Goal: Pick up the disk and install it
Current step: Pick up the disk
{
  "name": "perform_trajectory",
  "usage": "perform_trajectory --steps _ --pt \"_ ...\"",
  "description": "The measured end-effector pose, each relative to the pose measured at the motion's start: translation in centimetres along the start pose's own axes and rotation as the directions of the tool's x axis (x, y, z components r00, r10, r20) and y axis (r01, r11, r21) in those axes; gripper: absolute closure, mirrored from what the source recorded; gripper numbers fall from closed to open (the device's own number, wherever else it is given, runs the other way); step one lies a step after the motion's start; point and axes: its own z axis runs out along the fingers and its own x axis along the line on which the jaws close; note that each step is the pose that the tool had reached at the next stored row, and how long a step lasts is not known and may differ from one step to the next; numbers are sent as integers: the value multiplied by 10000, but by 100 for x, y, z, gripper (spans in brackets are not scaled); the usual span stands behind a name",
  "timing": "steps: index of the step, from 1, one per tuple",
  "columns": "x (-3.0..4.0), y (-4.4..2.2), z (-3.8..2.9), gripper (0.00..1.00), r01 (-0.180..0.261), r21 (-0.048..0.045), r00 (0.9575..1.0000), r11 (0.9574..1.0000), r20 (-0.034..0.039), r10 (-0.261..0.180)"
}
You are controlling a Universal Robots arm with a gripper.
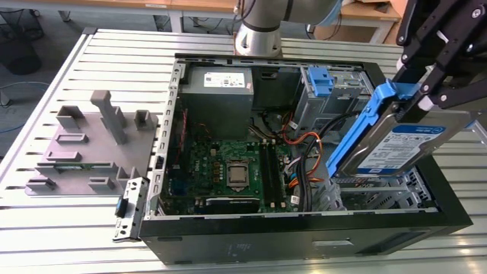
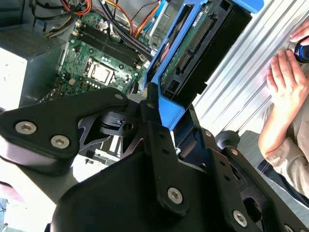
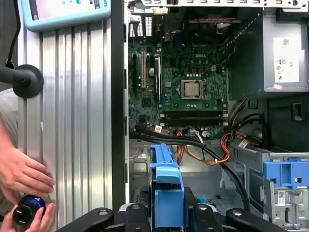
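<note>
The disk (image 1: 402,144) is a silver-grey metal drive with a white-and-blue label and blue plastic side rails. It hangs tilted above the open computer case (image 1: 304,229), over the case's side at the exterior view's right. My black gripper (image 1: 427,97) is shut on its upper end. In the second wrist view the disk (image 2: 193,50) shows its green circuit-board underside, held by the gripper (image 2: 161,113). The first wrist view has the blue rail of the disk (image 3: 166,176) rising from the gripper (image 3: 166,212), above the case interior.
Inside the case lie a green motherboard (image 1: 228,171), a grey power supply box (image 1: 216,85), loose cables (image 1: 304,145) and a bare blue bracket (image 1: 320,80) in the drive cage. A grey fixture (image 1: 91,142) stands beside the case. A person's hands (image 3: 24,179) rest on the table.
</note>
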Motion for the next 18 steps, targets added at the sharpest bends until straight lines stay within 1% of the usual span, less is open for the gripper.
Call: perform_trajectory --steps 3,5,11,15,18 --pt "-2 -55 3 64 0 -1 10000 10000 -2 0" --pt "-2 -71 4 64 4 -1 10000 10000 -4 -4" --pt "1 -75 32 64 115 0 9999 9999 -3 -115" --pt "3 -76 42 64 246 59 9997 9997 -4 -246" --pt "4 -75 52 64 277 65 9996 9996 -2 -277"
